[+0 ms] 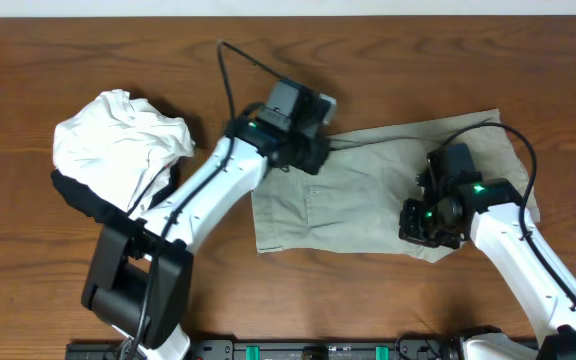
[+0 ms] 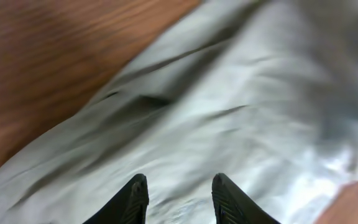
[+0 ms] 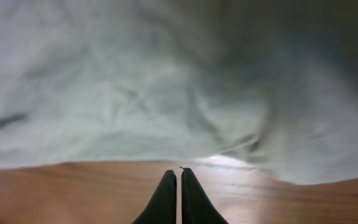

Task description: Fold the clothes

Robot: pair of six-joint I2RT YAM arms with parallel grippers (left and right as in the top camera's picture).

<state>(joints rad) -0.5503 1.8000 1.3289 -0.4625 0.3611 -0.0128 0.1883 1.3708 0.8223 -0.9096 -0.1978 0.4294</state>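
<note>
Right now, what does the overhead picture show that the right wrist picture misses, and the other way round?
Only overhead: a white garment heaped on a black garment, the left arm and right arm, and the whole outline of the trousers. Only the right wrist: the right tool up close, its tips pressed shut with nothing between them, above bare wood beside the cloth's edge. Both: the khaki trousers and the brown wooden table.
</note>
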